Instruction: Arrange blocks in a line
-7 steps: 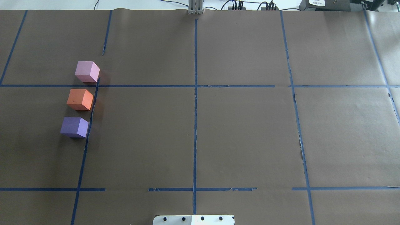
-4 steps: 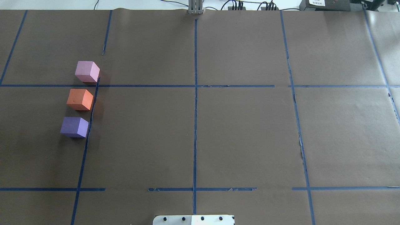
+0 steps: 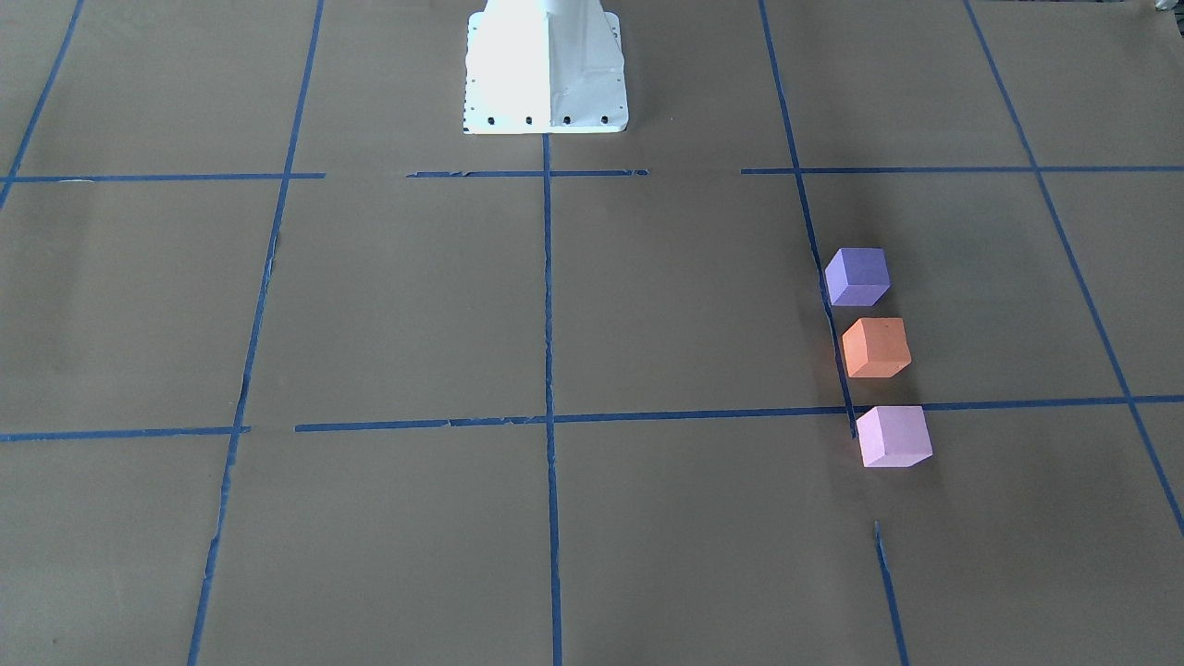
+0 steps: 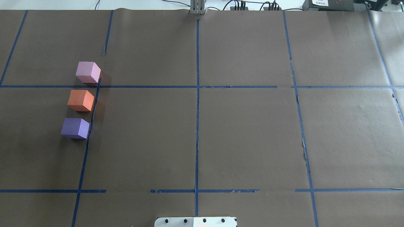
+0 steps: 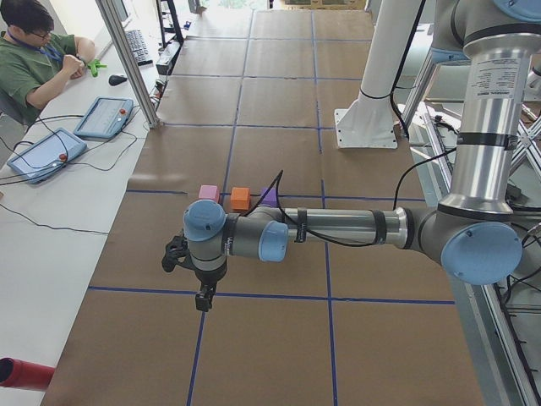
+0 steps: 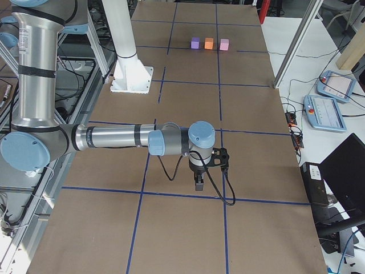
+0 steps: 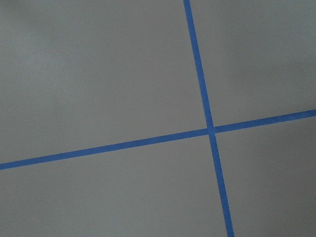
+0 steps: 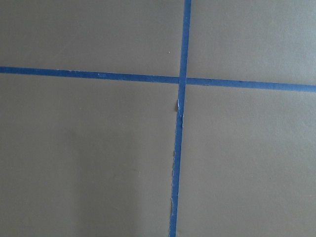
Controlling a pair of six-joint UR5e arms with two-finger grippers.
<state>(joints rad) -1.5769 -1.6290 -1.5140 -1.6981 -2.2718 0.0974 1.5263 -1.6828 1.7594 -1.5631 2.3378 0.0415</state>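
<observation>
Three cubes stand in a straight row beside a blue tape line, with small gaps between them: the pale pink block (image 4: pixel 88 72) farthest, the orange block (image 4: pixel 80 100) in the middle, the dark purple block (image 4: pixel 75 128) nearest the robot. They also show in the front-facing view: purple (image 3: pixel 857 276), orange (image 3: pixel 875 347), pink (image 3: pixel 893 436). My left gripper (image 5: pixel 203 300) hangs over bare paper, away from the blocks, and shows only in the left side view. My right gripper (image 6: pixel 199 184) shows only in the right side view, far from the blocks. I cannot tell whether either is open or shut.
Brown paper with a grid of blue tape (image 4: pixel 197 126) covers the table. The white robot base (image 3: pixel 546 69) stands at the table's middle edge. A seated operator (image 5: pixel 34 51) and teach pendants (image 5: pixel 46 152) are beside the table.
</observation>
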